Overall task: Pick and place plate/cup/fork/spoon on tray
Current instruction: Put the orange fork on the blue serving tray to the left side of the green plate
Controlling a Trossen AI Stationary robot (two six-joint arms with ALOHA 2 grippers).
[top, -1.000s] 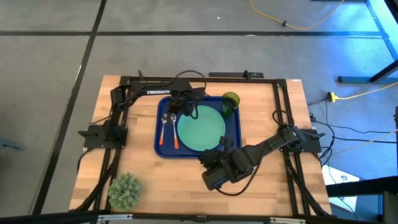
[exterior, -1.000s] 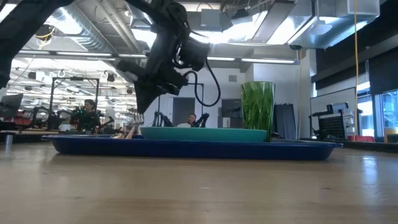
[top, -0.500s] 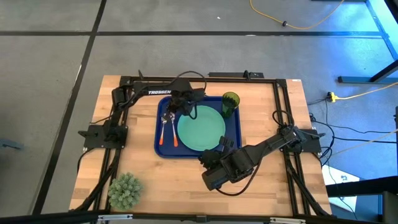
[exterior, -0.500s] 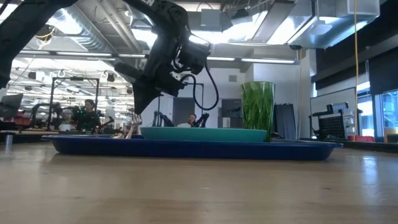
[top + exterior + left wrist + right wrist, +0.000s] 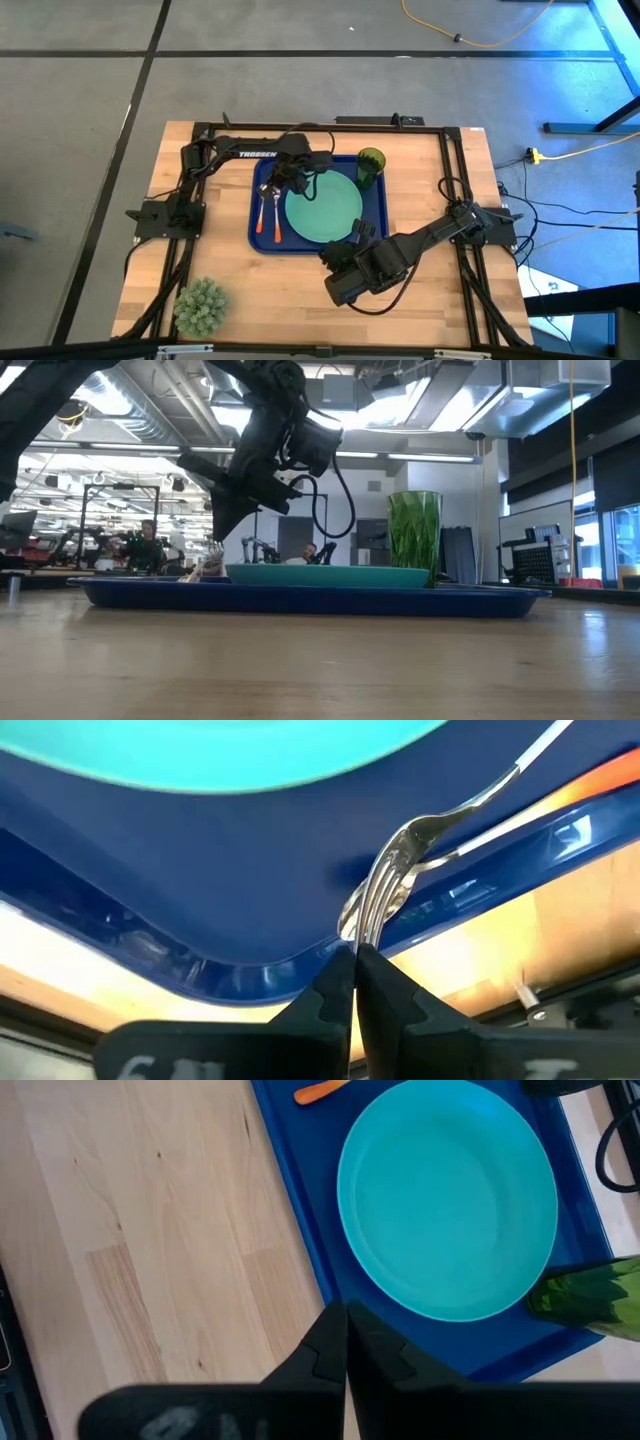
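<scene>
Left gripper [image 5: 272, 182]: hovering over the tray's [image 5: 372, 228] far left corner, fingers closed, gripping the fork by its tines.
Right gripper [image 5: 357, 236]: resting at the tray's near edge, fingers closed, empty.

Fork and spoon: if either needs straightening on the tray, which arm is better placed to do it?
Probably the left. The left gripper holds the fork right over the spoon on the tray. The right gripper waits at the tray's near rim, across the plate.

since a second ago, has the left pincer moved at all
Yes. In the low view the left pincer has shifted slightly to the left, at about the same height. In the high view it stays near the tray's far left corner.
</scene>
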